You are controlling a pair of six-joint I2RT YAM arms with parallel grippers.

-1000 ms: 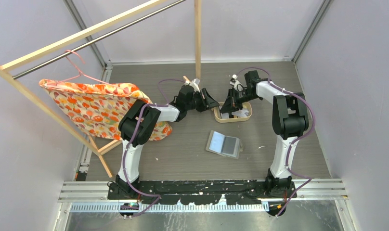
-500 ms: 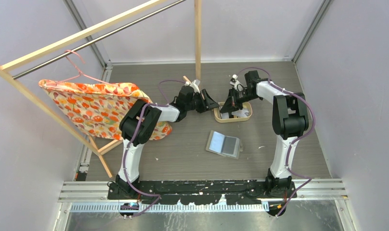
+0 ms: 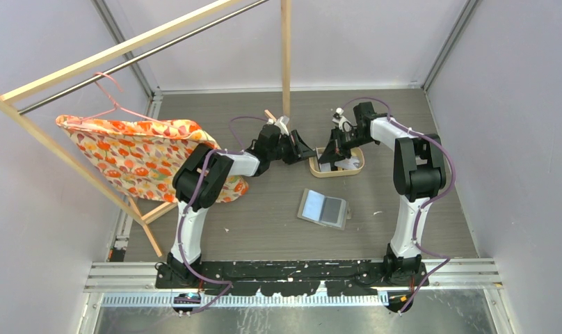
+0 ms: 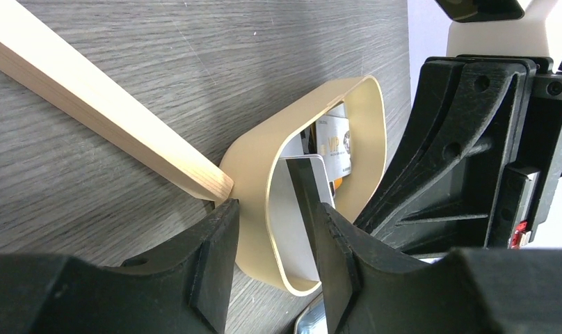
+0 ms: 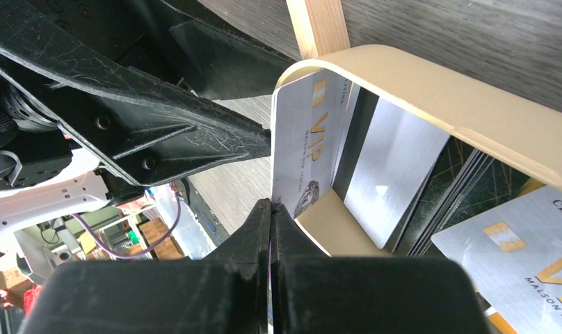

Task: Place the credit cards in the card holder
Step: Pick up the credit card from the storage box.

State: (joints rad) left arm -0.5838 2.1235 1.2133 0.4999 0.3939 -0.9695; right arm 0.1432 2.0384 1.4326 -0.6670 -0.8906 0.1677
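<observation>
Pale wood is blocking much of my view: the tray (image 5: 473, 104) rim is curving across the right wrist picture and cutting off the credit cards (image 5: 396, 174) leaning inside it. I am watching the right gripper (image 5: 270, 209) with its jaws pressed together on the bottom edge of one whitish VIP card (image 5: 307, 139), which is standing upright against the tray's inner wall. Its lower edge is disappearing between the fingers. Gold letters are reading "VIP"; the small line beneath is too fine for me to trust. A second card (image 5: 522, 257) with the same lettering is running off the frame's corner.

From above, both grippers are covering the tray's contents. The left gripper (image 4: 263, 188) is straddling the tray wall with jaws spread, one finger outside, one inside; I cannot tell whether it is pressing. A wooden post (image 4: 90, 104) is touching the tray's outside.

The card holder (image 3: 323, 208) is lying open on the table (image 3: 264, 223), well apart from the tray, nearer the arm bases.
</observation>
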